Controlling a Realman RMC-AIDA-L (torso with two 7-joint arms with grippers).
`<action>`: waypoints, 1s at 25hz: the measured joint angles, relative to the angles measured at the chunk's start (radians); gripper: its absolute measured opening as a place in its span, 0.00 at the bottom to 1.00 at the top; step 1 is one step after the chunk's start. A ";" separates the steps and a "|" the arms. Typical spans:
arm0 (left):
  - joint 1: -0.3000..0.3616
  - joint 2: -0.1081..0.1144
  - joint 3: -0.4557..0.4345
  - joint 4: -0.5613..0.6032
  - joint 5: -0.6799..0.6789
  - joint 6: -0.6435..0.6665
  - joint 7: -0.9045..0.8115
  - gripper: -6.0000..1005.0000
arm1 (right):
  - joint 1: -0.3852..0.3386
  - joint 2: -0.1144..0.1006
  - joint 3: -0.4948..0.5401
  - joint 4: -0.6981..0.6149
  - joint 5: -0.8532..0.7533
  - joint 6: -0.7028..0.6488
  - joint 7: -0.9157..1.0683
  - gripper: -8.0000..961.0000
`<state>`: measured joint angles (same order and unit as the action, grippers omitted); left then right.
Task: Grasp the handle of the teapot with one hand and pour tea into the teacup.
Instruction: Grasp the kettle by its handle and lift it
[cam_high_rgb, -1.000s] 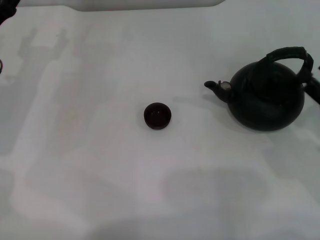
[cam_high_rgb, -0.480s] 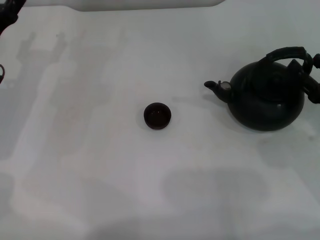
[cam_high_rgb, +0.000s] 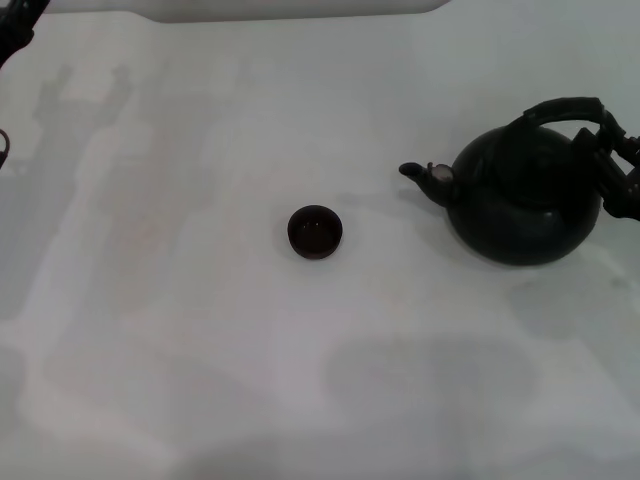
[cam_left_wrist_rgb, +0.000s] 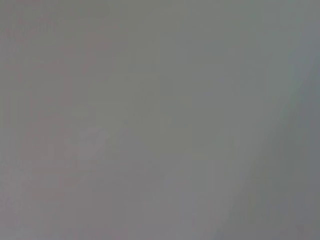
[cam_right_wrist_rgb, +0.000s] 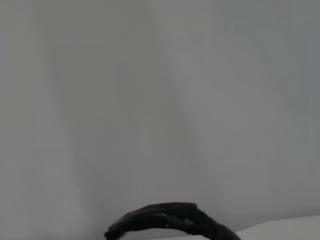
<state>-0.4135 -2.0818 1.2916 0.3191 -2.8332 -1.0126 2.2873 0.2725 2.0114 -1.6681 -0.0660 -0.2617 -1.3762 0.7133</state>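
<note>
The matte black teapot (cam_high_rgb: 520, 200) stands at the right of the white table, its short spout (cam_high_rgb: 415, 174) pointing left toward the teacup. Its thick arched handle (cam_high_rgb: 560, 107) rises over the top and also shows in the right wrist view (cam_right_wrist_rgb: 167, 216). My right gripper (cam_high_rgb: 608, 160) comes in from the right edge and is at the right end of the handle, touching it. The tiny dark teacup (cam_high_rgb: 315, 231) sits upright near the table's middle, apart from the pot. My left arm (cam_high_rgb: 15, 25) is parked at the far left corner.
The white table (cam_high_rgb: 200, 350) carries only the pot and cup. A pale raised edge (cam_high_rgb: 290, 8) runs along the back. The left wrist view shows only blank grey surface.
My right gripper has moved in from the right edge onto the handle's right end. The teapot has shifted a little to the left. The teacup has not moved.
</note>
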 joint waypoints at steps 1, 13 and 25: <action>-0.001 0.000 0.001 0.000 0.000 -0.001 0.000 0.88 | -0.001 0.000 -0.001 0.000 0.000 -0.003 0.000 0.56; -0.005 0.000 0.014 0.003 -0.001 -0.003 -0.002 0.88 | 0.001 0.002 -0.005 -0.027 -0.001 -0.034 -0.005 0.22; -0.015 0.000 0.014 0.001 -0.004 0.000 -0.002 0.88 | 0.109 0.003 -0.081 -0.150 -0.001 0.044 -0.074 0.21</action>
<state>-0.4280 -2.0817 1.3055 0.3201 -2.8372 -1.0127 2.2855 0.3819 2.0142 -1.7493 -0.2157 -0.2627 -1.3326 0.6396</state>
